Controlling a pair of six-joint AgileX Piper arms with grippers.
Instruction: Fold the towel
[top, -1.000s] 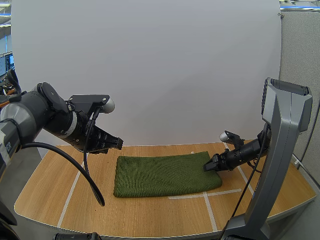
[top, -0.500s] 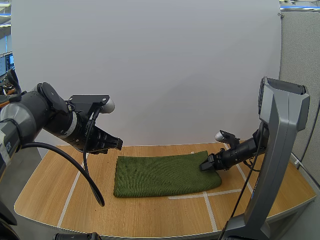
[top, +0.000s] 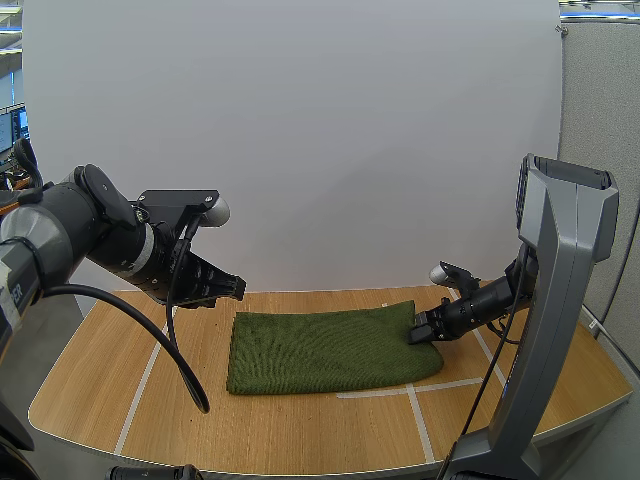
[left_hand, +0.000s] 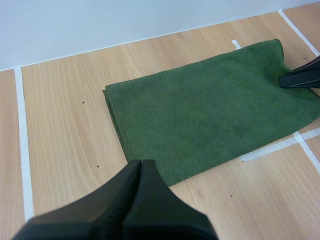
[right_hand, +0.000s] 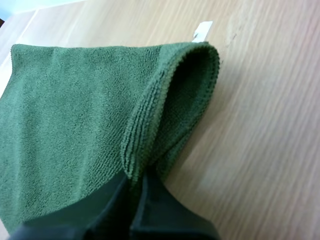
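Wooden worktop (top: 290, 430) with white tape lines (top: 413, 396) carries the green towel (top: 325, 350), folded, at its middle. The right claw (top: 414, 335) pinches its right edge; the left claw (top: 238, 290), closed and empty, hovers at far left.

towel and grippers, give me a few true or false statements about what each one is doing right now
1. The right gripper pinches the towel at its right edge. True.
2. The left gripper holds the towel's left edge. False: it is shut on nothing, above the table, off the towel's far left corner.
3. The towel is blue. False: it is green.
4. The pinched edge arches up off the table. True.
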